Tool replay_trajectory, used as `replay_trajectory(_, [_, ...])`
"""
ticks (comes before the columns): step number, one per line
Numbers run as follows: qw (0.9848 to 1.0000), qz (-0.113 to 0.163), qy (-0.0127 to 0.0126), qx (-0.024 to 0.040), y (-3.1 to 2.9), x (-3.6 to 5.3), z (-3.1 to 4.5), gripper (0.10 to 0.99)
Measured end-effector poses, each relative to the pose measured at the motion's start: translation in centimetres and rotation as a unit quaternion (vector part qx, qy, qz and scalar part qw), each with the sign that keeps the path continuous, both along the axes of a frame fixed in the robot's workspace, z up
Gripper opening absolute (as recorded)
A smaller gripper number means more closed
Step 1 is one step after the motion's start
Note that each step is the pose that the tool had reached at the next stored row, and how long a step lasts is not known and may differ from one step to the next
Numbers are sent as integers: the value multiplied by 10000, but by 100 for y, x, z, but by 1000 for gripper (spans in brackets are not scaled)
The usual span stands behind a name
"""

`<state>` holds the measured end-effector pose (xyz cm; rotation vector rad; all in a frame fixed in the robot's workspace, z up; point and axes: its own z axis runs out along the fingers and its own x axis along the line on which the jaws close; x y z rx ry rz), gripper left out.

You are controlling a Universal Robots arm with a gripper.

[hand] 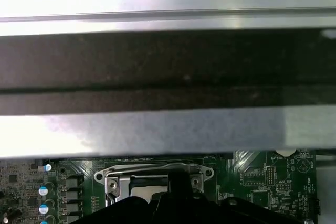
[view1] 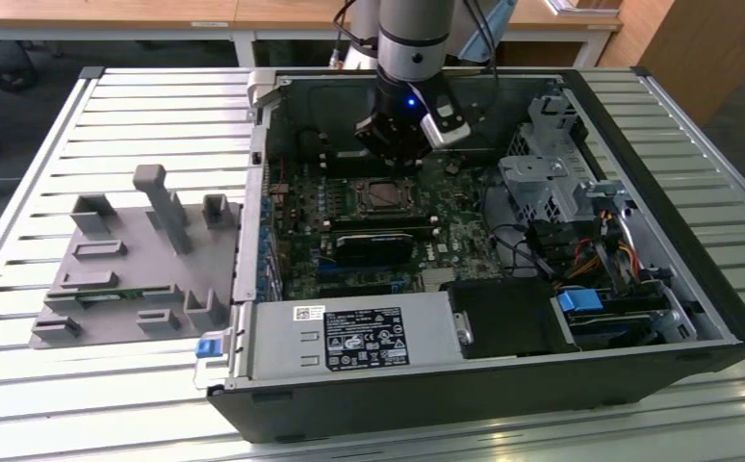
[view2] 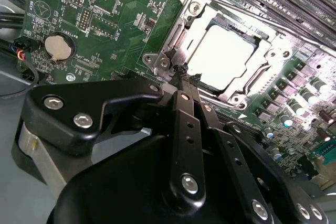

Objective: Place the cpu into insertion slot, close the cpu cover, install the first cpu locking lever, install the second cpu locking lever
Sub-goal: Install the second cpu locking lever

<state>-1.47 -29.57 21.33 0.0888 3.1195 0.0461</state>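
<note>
The cpu [view2: 220,56], a pale square chip, lies in the insertion slot [view1: 382,195] on the green board. The cpu cover [view2: 262,85], a silver frame with a cut-out centre, lies flat around the chip. My gripper [view2: 184,73] hovers at one corner of the slot, its black fingers [view2: 185,108] drawn together to a point with nothing seen between them. In the exterior view the gripper [view1: 398,152] hangs just behind the slot. A thin wire lever [hand: 149,167] runs along the slot's edge in the first wrist view.
The board sits inside an open black computer case [view1: 719,318] on a slatted metal table [view1: 115,106]. A grey power supply [view1: 346,337] stands at the near side, drive cages and cables [view1: 565,192] at the exterior view's right, a grey fixture [view1: 129,260] at the left.
</note>
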Motion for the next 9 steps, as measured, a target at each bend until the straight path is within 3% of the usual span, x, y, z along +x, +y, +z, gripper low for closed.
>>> replay_trajectory(4, [10000, 0, 0, -1, -3, 0, 17, 106])
replay_trajectory(9, [10000, 0, 0, -1, -3, 0, 127, 106])
